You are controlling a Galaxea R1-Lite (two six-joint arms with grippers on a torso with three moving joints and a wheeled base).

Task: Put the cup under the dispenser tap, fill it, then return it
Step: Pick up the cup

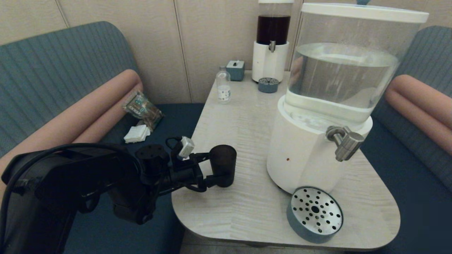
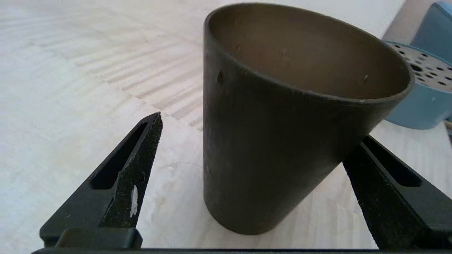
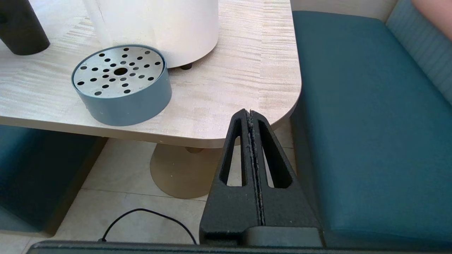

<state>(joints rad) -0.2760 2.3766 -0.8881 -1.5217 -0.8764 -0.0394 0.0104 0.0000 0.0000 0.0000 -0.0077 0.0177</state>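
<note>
Left gripper (image 2: 247, 183) straddling the cup (image 1: 222, 165), not yet clamped.

I see the cup standing on the worktop (image 1: 247, 116) to the left of the water dispenser (image 1: 317, 141), long axis vertical, mouth up, wider at the rim. My left gripper's fingers are spread to either side of it; one shows a clear gap, the other looks close or touching. My worry: closing off-centre could shove or tip the cup, and its taper could let it slip downward. The dispenser tap (image 1: 344, 141) and drip tray (image 1: 315, 214) sit well apart. Right gripper (image 3: 251, 116) hangs pressed together off the worktop's corner.
</note>
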